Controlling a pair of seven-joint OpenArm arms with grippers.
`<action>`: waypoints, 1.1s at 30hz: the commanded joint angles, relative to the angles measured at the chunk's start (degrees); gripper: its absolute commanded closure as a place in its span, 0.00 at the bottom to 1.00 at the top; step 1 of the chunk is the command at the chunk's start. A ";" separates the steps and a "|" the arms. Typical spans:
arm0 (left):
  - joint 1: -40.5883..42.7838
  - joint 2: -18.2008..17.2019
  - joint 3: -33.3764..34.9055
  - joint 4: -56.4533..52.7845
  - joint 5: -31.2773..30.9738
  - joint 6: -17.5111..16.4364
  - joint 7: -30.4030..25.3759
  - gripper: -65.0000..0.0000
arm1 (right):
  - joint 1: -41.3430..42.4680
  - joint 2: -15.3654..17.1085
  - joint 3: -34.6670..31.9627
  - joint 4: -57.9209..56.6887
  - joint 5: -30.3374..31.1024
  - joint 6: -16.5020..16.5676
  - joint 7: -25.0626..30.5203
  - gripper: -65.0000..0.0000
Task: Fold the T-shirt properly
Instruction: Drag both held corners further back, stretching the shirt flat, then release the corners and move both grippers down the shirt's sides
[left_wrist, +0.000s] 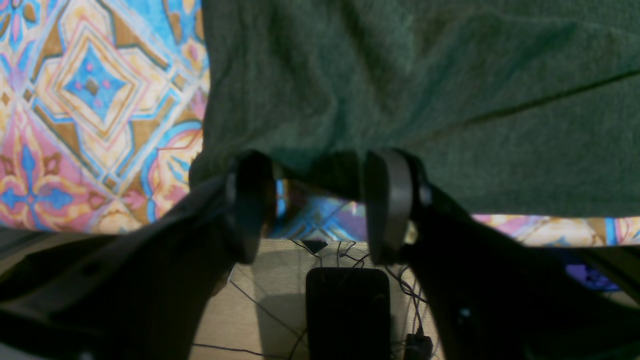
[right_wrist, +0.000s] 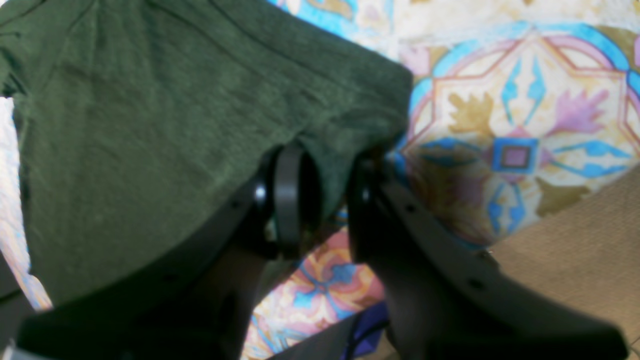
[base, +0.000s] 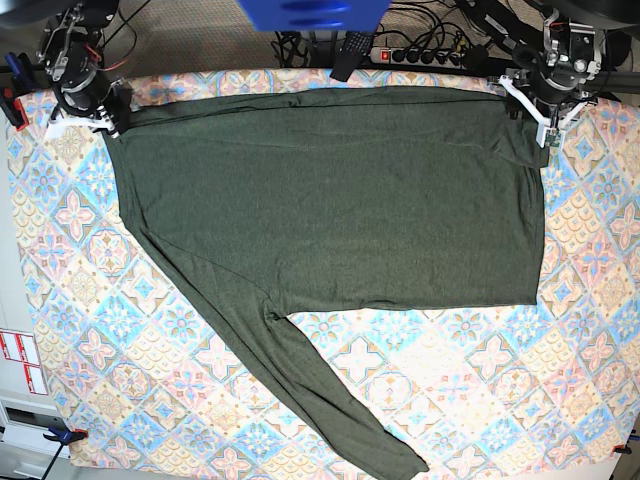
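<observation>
The dark olive-green T-shirt (base: 330, 200) lies spread flat across the patterned tablecloth (base: 520, 380), with one long sleeve (base: 340, 410) trailing toward the front edge. My left gripper (base: 545, 122) is at the shirt's far right corner. In the left wrist view its jaws (left_wrist: 320, 200) stand wide apart, with the shirt's hem (left_wrist: 350, 100) resting just at the fingertips. My right gripper (base: 105, 118) is at the far left corner. In the right wrist view its jaws (right_wrist: 327, 192) are parted, and a loose fold of the shirt (right_wrist: 150, 125) hangs between them.
A power strip (base: 430, 55) and cables lie behind the table's back edge, and a blue object (base: 310, 12) hangs over the top middle. Both wrist views show the table's back edge with floor beyond it. Red-and-white labels (base: 20, 360) are at the left side.
</observation>
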 joint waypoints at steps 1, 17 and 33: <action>0.29 -0.90 -2.52 1.33 -0.04 0.36 -0.74 0.51 | -0.33 0.99 1.85 1.21 0.41 -0.08 0.82 0.75; -6.83 -0.72 -8.59 8.71 -7.69 0.36 -0.38 0.51 | -0.33 0.99 6.51 4.20 0.41 -0.08 0.82 0.67; -33.56 -1.07 -8.41 -14.93 -7.69 0.18 5.07 0.50 | 9.78 2.48 -0.61 4.55 0.41 -0.08 0.73 0.67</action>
